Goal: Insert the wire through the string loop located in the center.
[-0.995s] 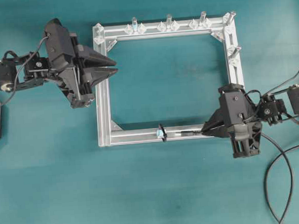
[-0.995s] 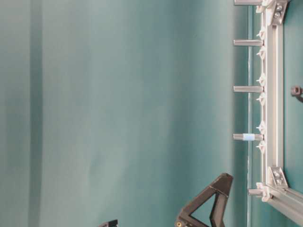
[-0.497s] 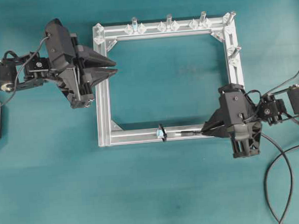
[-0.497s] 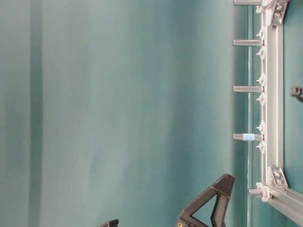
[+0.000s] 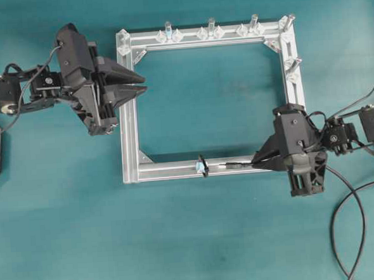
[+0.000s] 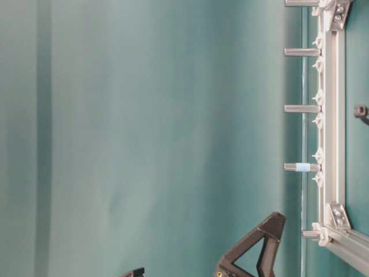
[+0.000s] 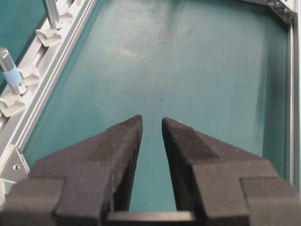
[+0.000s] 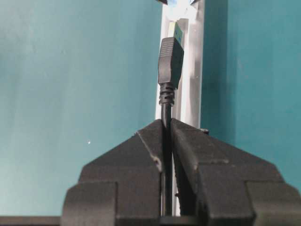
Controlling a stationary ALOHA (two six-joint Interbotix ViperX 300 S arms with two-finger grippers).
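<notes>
My right gripper [image 5: 257,162] is shut on the black wire [image 5: 236,165] just behind its plug. The plug [image 8: 170,61] points left along the bottom rail of the frame, and its metallic tip stops a short way right of the string loop [image 5: 202,166]. In the right wrist view the wire runs between my right gripper's [image 8: 167,125] fingers, and the loop's pale base [image 8: 184,13] shows at the top edge. My left gripper [image 5: 144,82] hovers over the frame's upper left side, open by a narrow gap. In the left wrist view nothing sits between the left gripper's [image 7: 152,122] fingers.
A square aluminium frame [image 5: 129,131] lies flat on the teal table. Upright pegs [image 5: 211,25] stand along its top rail and top right corner. The rest of the wire curls across the table at the lower right [image 5: 345,232].
The plug has not moved along the bottom rail toward the string loop. The left arm has not moved.
</notes>
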